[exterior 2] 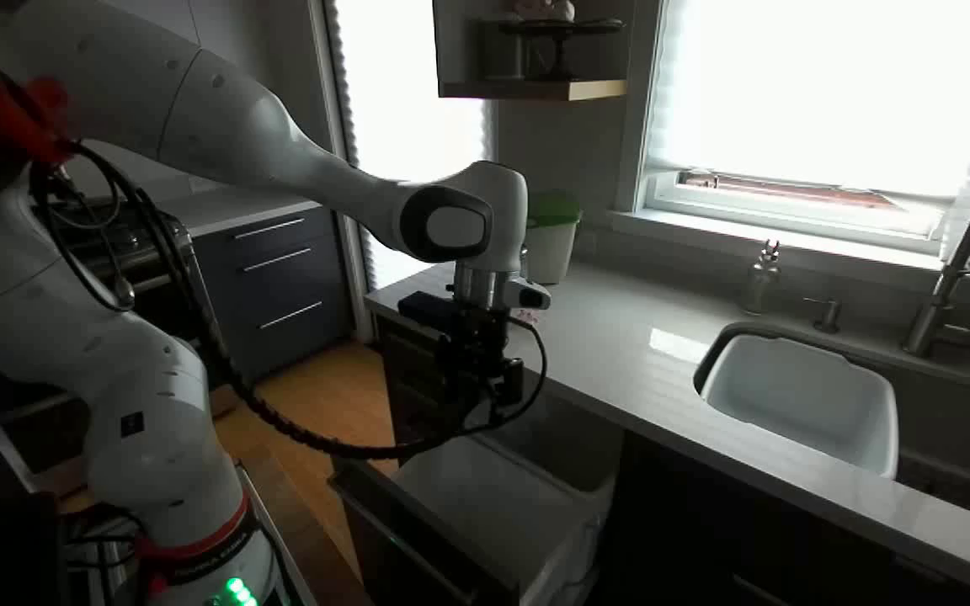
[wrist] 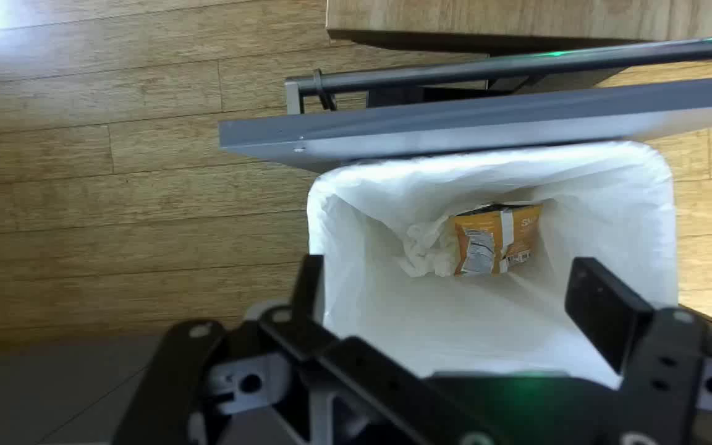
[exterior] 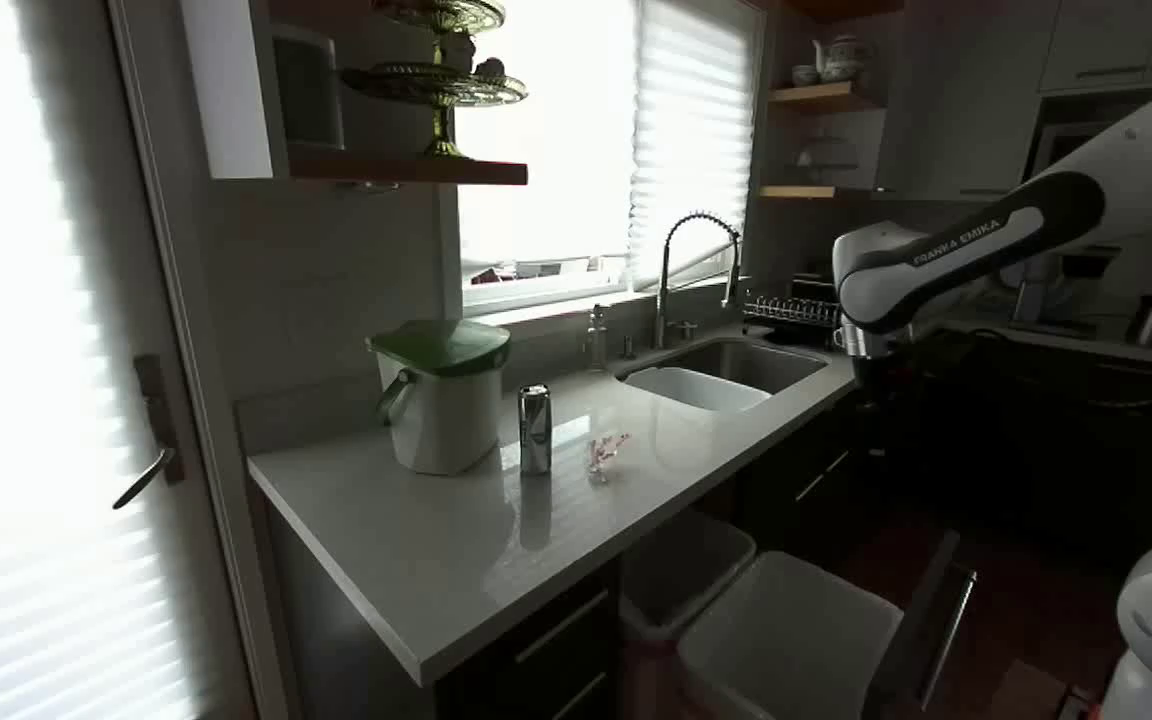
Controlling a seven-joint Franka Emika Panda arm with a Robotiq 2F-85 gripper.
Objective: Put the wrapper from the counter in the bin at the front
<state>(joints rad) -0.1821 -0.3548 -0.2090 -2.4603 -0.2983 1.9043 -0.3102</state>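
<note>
I counted one desk [exterior: 416,560] and, on it, one can [exterior: 535,430], one wrapper [exterior: 603,453] and, toward a back corner, one green-lidded pot [exterior: 446,425]. Along the back edge stood one clear bottle [exterior: 596,340] and one curved tap [exterior: 661,305]. Set into the desk was one sink [exterior: 786,365], holding one white basin [exterior: 686,386]. Below the front edge were one pale bin [exterior: 791,620] and one darker bin [exterior: 684,562], two in all. The pale one held one orange packet [wrist: 492,241] and some crumpled white stuff [wrist: 424,253] I could not count. My tool [wrist: 458,300] had two fingers [wrist: 606,315].
</note>
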